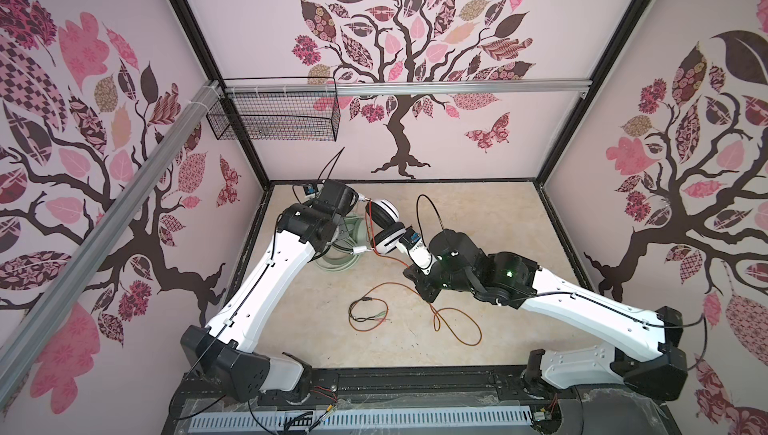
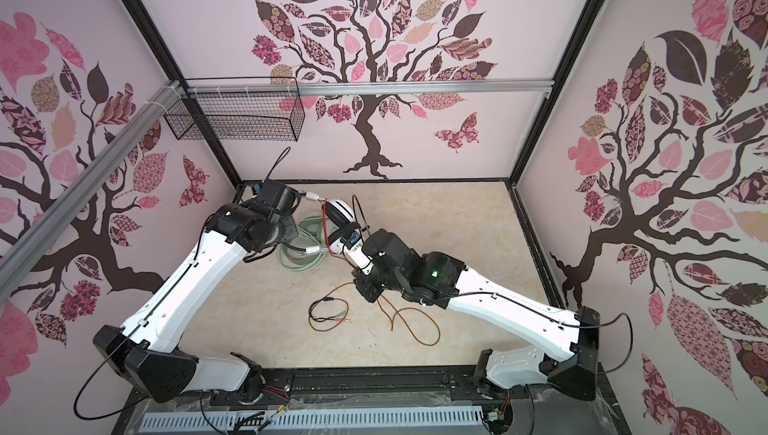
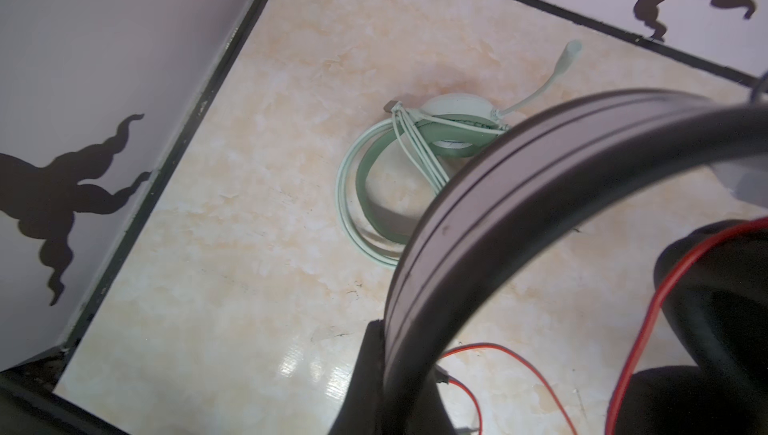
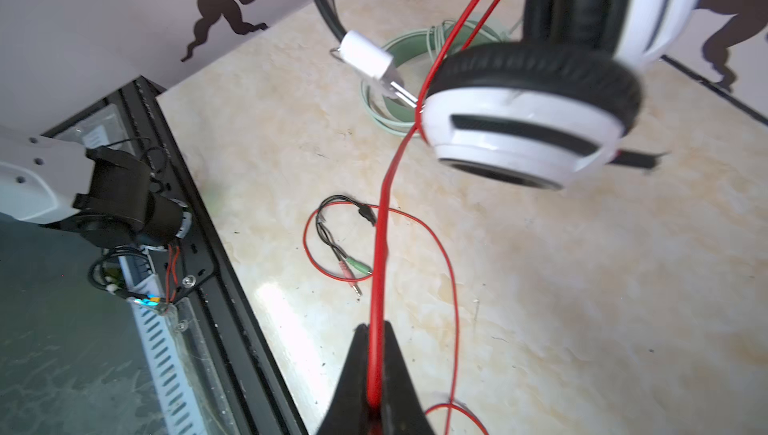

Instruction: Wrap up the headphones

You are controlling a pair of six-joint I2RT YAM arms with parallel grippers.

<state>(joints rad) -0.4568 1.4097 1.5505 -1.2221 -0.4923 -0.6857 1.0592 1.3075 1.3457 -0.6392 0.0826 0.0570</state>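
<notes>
The white-and-black headphones (image 1: pixel 384 221) hang above the table between my two arms. My left gripper (image 3: pixel 399 350) is shut on their thin black band (image 3: pixel 478 204); in both top views the arm hides that grip. My right gripper (image 4: pixel 375 327) is shut on their red cable (image 4: pixel 380 225), just below the white ear cups (image 4: pixel 528 121), and shows black in a top view (image 1: pixel 424 283). The rest of the cable (image 1: pixel 457 325) loops loosely over the table and ends in black leads with plugs (image 4: pixel 353 269). The mint-green headphones (image 3: pixel 415 150) lie flat under the left arm, their pale cable wound round them.
A black wire basket (image 1: pixel 274 117) hangs from the back rail at the left. Patterned walls close in the beige table (image 1: pixel 498 225) on three sides. A black frame rail (image 4: pixel 199 221) with the arm bases runs along the front edge.
</notes>
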